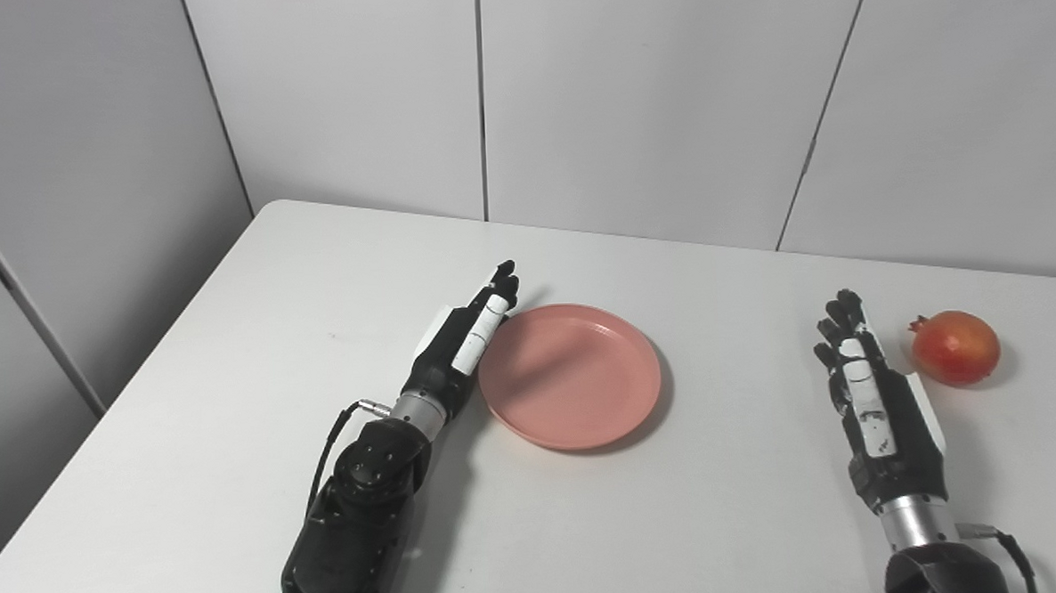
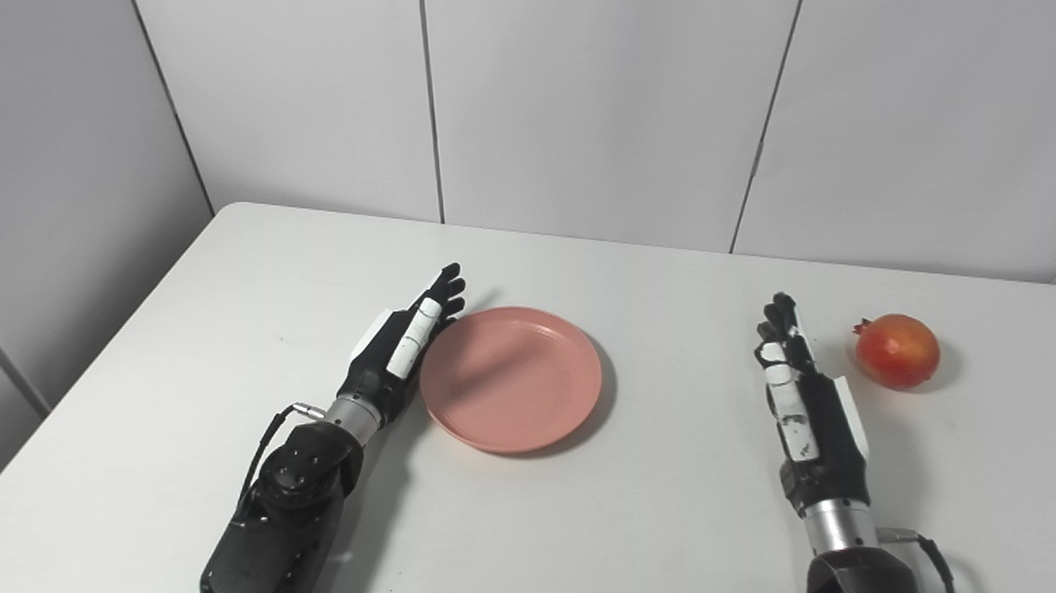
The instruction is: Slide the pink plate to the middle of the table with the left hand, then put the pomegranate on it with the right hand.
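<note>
A pink plate [image 1: 570, 375] lies flat near the middle of the white table [image 1: 271, 325], with nothing on it. My left hand [image 1: 469, 337] stretches out with fingers straight, its edge against the plate's left rim; it holds nothing. A red pomegranate [image 1: 955, 346] rests on the table at the right. My right hand [image 1: 871, 388] is open, fingers extended and pointing away, just left of the pomegranate and apart from it.
Grey wall panels [image 1: 644, 95] stand right behind the table's far edge. The table's left edge [image 1: 130, 376] runs diagonally well to the left of my left arm. Bare tabletop lies between the plate and my right hand.
</note>
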